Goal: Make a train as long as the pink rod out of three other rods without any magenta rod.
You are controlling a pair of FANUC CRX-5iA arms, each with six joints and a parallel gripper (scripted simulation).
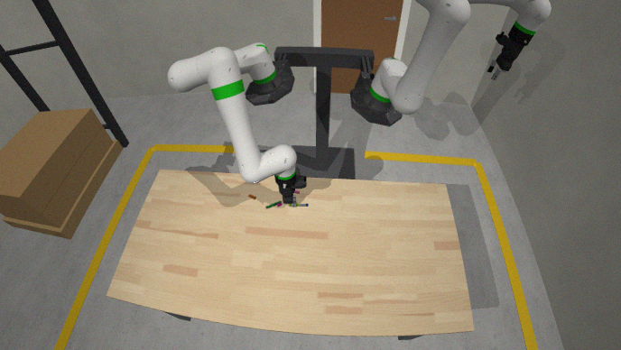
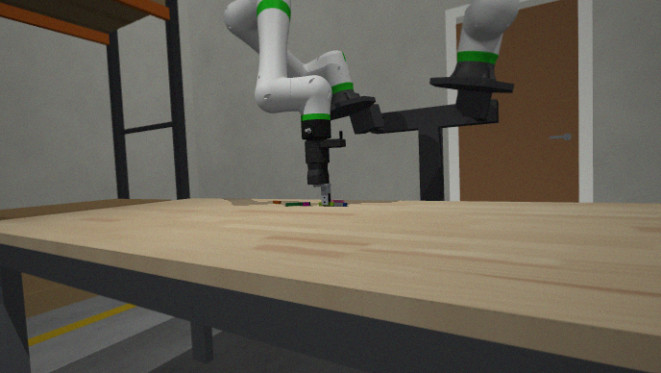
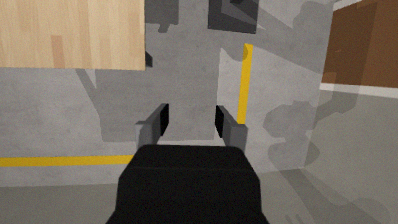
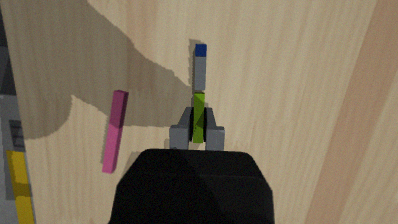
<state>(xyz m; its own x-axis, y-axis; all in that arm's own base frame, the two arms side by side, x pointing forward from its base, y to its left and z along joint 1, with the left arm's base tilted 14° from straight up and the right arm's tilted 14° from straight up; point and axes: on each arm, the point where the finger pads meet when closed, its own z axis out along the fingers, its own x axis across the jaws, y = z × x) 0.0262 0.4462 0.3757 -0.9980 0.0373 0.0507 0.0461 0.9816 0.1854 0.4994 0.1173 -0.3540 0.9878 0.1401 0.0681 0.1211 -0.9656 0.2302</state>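
Observation:
A blue rod and a grey rod lie in line, touching. My right gripper is shut on a lime rod, in line behind the grey rod's free end with a very small gap. The lime rod is level, at or just above the table; its exact height cannot be told. The pink rod lies apart, nearer the table's back edge, roughly parallel. My left gripper is open and empty, raised well away from the table.
A green rod and a magenta rod lie close together beside the right gripper. An orange rod lies further off. The table extends widely in front of the rods.

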